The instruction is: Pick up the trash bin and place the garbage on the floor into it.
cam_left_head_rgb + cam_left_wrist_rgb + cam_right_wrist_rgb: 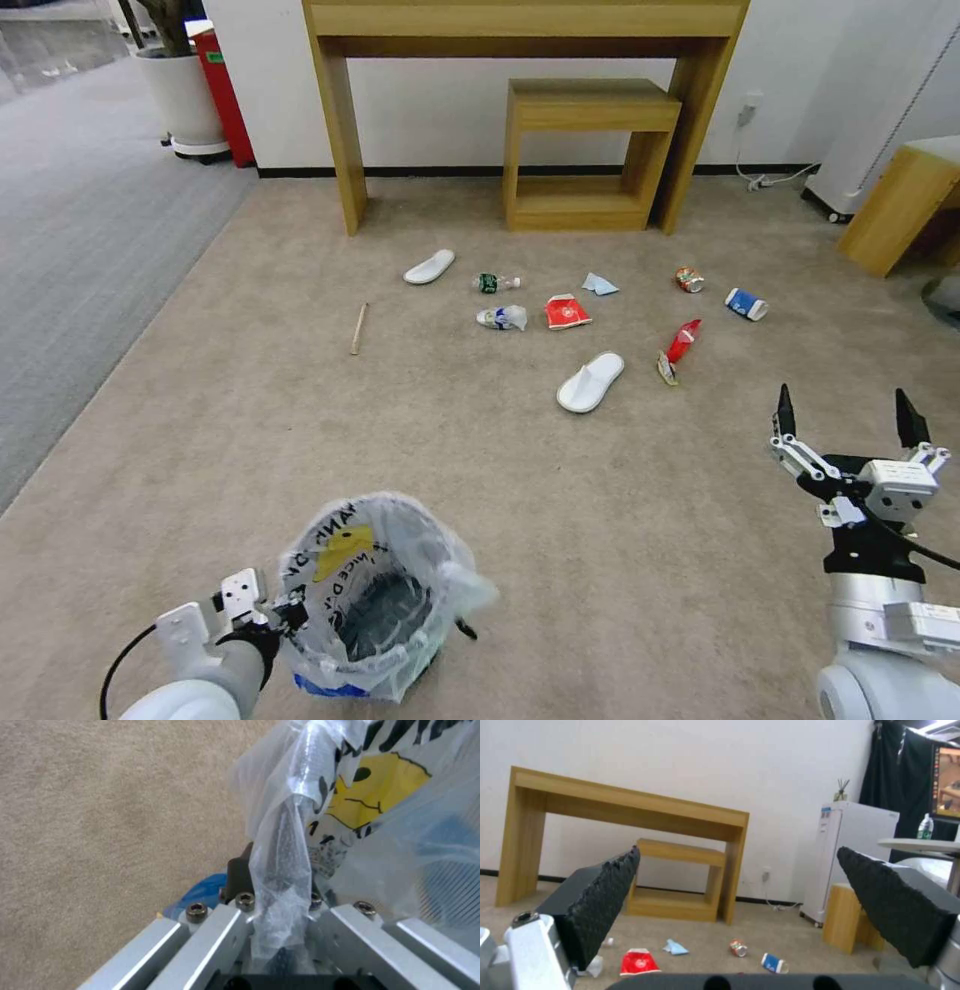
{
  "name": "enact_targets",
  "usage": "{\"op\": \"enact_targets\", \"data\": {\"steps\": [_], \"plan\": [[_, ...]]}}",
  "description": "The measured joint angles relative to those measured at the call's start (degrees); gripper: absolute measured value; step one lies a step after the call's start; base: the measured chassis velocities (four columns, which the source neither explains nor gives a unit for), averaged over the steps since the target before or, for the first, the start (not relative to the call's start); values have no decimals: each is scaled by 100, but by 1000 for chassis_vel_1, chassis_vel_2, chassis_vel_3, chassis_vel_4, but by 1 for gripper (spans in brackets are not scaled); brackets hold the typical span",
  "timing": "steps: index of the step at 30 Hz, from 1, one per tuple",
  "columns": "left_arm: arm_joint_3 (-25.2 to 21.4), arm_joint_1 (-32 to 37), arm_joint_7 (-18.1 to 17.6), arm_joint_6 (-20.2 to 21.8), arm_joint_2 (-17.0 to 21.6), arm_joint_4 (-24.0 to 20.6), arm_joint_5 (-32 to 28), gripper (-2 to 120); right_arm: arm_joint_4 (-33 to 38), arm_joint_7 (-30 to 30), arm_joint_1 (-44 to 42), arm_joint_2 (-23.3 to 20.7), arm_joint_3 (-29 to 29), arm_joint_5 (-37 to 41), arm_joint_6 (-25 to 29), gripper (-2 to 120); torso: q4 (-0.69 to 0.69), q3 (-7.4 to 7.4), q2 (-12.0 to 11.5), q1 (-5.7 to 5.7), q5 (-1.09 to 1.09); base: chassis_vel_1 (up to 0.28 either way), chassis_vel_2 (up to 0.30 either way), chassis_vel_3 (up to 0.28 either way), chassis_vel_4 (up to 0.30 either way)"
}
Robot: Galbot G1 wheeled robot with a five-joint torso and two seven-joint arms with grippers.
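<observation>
With the trash bin (375, 600) clamped at its bagged rim by the left gripper (285, 612) at lower left, and the garbage (590, 382) scattered mid-frame, the bin should be kept upright while the wide-open right gripper (848, 417) is lowered squarely over one piece.

L hand (280, 907) fingertips hidden under bag (280, 843); R hand (740, 907) base cut off by frame edge.

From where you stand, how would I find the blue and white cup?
Start at the small wooden shelf under the big wooden table by the wall, then look right along the carpet. The cup lies on its side, just right of the orange can. It is the only blue and white cup-shaped piece there.
</observation>
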Motion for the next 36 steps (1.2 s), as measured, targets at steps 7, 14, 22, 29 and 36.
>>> {"op": "enact_targets", "data": {"steps": [7,14,22,29,36], "plan": [[-152,-47,-69,-34,-338,-293,-313,0,-52,34,100,-245,-15,110,8,100,0,-1,1,0,2,0,0,0,0],[-296,-125,-189,-49,-663,-657,-499,0,21,303,277,-522,-68,232,-53,100,1,-1,1,0,3,0,0,0,0],[-398,-139,-315,-62,-844,-1055,-343,0,62,415,354,-624,-167,639,-234,100,1,-1,2,0,4,0,0,0,0],[-463,-61,-781,-64,-642,-1055,-364,0,-222,246,158,-437,-312,994,-3,100,1,-1,2,0,2,0,0,0,0],[-663,-163,-1810,-67,-415,-1056,-1162,0,-375,68,80,-194,-172,707,214,100,0,-1,3,0,1,0,0,0,0]]}}
